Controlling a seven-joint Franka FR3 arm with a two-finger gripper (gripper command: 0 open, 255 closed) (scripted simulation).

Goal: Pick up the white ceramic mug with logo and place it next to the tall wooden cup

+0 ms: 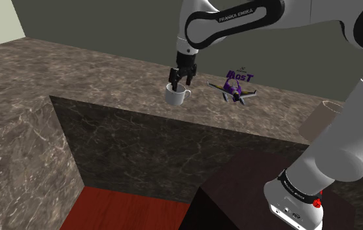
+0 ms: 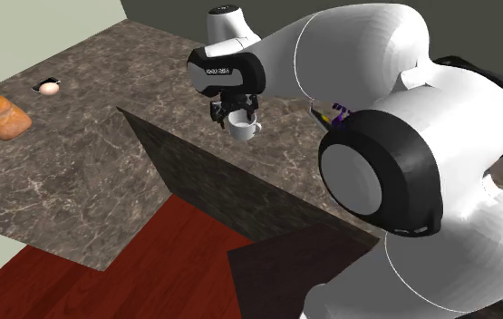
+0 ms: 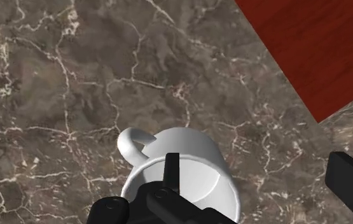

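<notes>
The task is at the grasp stage, with nothing moved yet as far as one can judge. The white mug (image 1: 177, 95) stands upright on the marble table (image 1: 55, 72), near the purple toy plane (image 1: 233, 91), on the plane's side away from the tall tan cup (image 1: 321, 117). That cup stands well apart from the plane on its other side, partly hidden by the arm. No logo can be made out on the mug.

The gripper (image 1: 179, 80) hangs right over the mug with its fingers spread wide. In the wrist view one finger (image 3: 172, 170) reaches down into the mug's mouth and the other stands well outside the wall opposite the handle, so the wall lies between them unclasped.

Left to do: close on the wall, lift, carry the mug past the plane and set it down beside the cup.
</notes>
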